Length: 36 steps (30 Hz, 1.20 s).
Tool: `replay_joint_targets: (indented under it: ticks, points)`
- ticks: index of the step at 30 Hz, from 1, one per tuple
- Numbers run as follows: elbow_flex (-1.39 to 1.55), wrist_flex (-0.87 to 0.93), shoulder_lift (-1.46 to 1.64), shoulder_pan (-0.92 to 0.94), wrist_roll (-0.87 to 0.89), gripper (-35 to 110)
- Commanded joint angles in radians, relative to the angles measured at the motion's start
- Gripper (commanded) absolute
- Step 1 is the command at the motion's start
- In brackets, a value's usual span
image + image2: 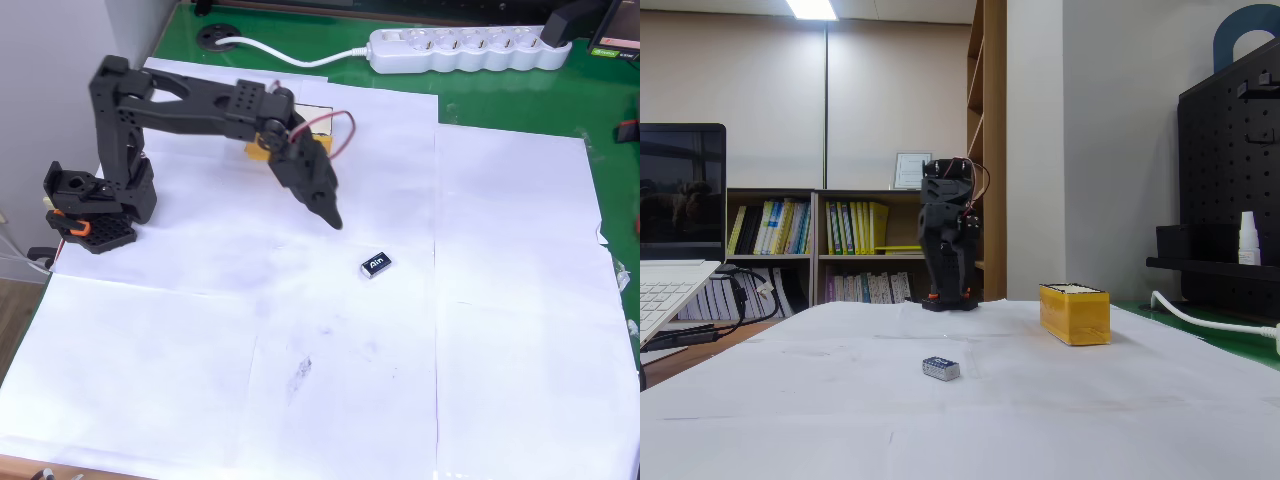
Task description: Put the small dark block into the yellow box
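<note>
The small dark block [376,265] lies flat on the white paper, white lettering up, and in the fixed view it sits low in front [941,368]. My gripper [331,216] hangs over the paper a short way up-left of the block, its fingers closed to a point with nothing between them. The yellow box [316,117] is largely covered by the arm in the overhead view, with a yellow corner and cream top showing behind the wrist. In the fixed view the yellow box [1075,313] stands upright to the right of the black arm [946,230].
A white power strip [465,48] and its cable lie on the green mat at the back. The arm's base [92,205] sits at the left edge of the paper. A laptop [670,290] stands at the left of the fixed view.
</note>
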Motion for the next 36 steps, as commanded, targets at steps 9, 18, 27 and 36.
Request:
replay_joint_targets:
  ticks: [9, 18, 27, 36]
  points:
    - [0.344, 0.015, 0.172, 0.044, -0.382, 27]
    - [0.511, 0.005, 0.353, 0.078, -0.445, 26]
    - [0.541, 0.006, 0.436, 0.077, -0.463, 26]
    - [0.64, -0.003, 0.555, 0.077, -0.502, 26]
